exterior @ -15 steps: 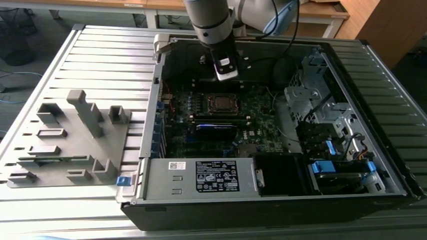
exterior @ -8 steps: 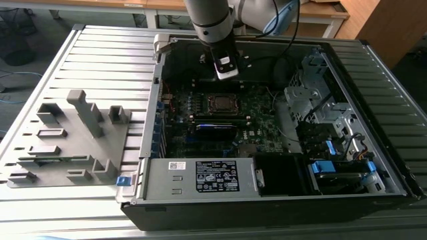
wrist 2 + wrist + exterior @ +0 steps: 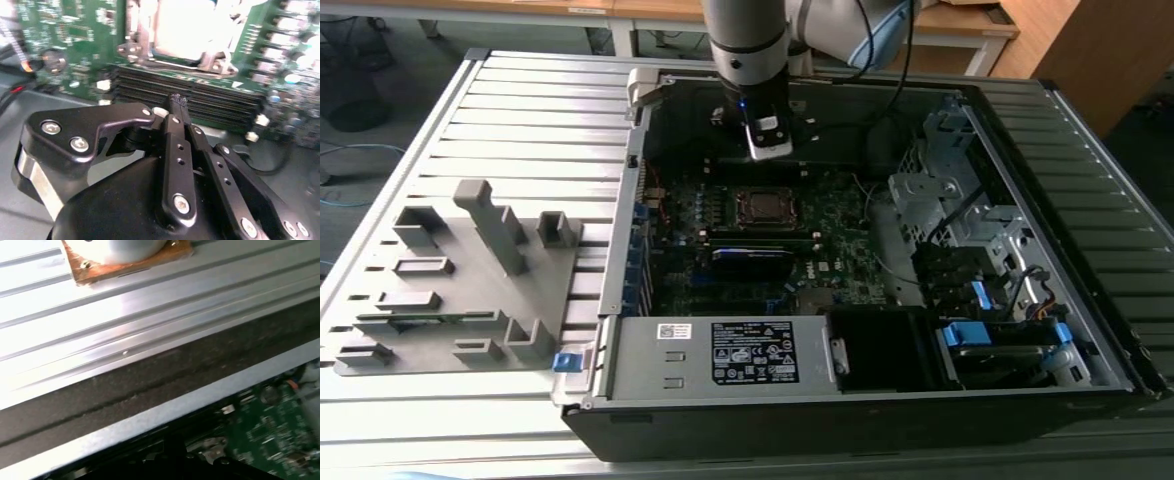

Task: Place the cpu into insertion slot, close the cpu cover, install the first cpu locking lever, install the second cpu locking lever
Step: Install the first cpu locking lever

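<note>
— Well, where is the gripper (image 3: 769,150) seen at this moment?

— It is held above the dark green board (image 3: 841,225) inside the open computer case (image 3: 1067,330), just beyond the insertion slot (image 3: 762,206) in the exterior view. In the second wrist view the fingers (image 3: 178,112) are pressed together at the tips, and nothing is gripped between them.

— And the cpu?

— In the second wrist view a pale square metal top (image 3: 187,27) is seen framed by silvery metal, so the cpu is judged to be seated in the slot already. Whether the cpu cover is fully lowered, or either lever latched, cannot be told.

— Why is the gripper kept shut and so near?

— Closed tips are judged to suit pushing thin metal parts rather than grasping. The grey fixture tray (image 3: 454,290) is left well apart, on the ribbed table (image 3: 547,110).
</note>
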### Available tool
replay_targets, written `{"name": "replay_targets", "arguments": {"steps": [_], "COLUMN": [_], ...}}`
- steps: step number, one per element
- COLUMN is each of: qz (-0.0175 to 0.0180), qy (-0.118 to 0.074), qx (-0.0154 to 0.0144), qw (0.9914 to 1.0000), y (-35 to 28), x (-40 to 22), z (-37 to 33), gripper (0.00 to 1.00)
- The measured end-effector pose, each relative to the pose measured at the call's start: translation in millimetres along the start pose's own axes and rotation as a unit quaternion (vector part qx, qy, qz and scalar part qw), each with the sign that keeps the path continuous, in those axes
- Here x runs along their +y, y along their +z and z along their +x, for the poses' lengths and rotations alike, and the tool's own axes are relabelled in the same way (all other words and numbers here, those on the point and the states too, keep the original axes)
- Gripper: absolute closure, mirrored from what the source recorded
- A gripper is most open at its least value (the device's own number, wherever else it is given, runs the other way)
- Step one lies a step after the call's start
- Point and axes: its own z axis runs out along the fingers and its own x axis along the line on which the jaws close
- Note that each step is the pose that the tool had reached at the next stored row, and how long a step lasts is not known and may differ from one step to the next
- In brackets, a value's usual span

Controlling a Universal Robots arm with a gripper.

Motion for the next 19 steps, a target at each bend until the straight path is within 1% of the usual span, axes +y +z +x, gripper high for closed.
{"name": "replay_targets", "arguments": {"steps": [3,4,5,8,9,10,11,12,13,14,15,17,19], "qz": [0.0142,0.0184,0.0206,0.0215,0.0253,0.0337,0.0425,0.0514,0.0593,0.0619,0.0625,0.0636,0.0650], "qy": [0.004,0.005,0.006,0.006,0.005,0.004,0.002,0.001,-0.001,-0.001,-0.001,0.000,0.000], "qx": [0.0229,0.0294,0.0316,0.0315,0.0300,0.0274,0.0254,0.0239,0.0228,0.0231,0.0239,0.0265,0.0301], "qw": [0.99963,0.99938,0.99927,0.99925,0.99921,0.99905,0.99877,0.99839,0.99798,0.99782,0.99776,0.99762,0.99743], "y": [0.3,0.6,0.7,0.5,0.6,0.6,0.6,0.6,0.7,0.8,1.1,2.0,3.1], "x": [0.2,0.2,0.2,0.2,0.2,0.3,0.2,0.2,0.2,0.3,0.8,2.9,4.7], "z": [-0.7,-0.8,-0.8,-0.8,-0.8,-0.8,-0.8,-0.8,-0.8,-1.1,-2.5,-7.8,-12.6], "gripper": [0.89,0.89,0.89,0.89,0.89,0.89,0.89,0.89,0.89,0.89,0.89,0.89,0.89]}}
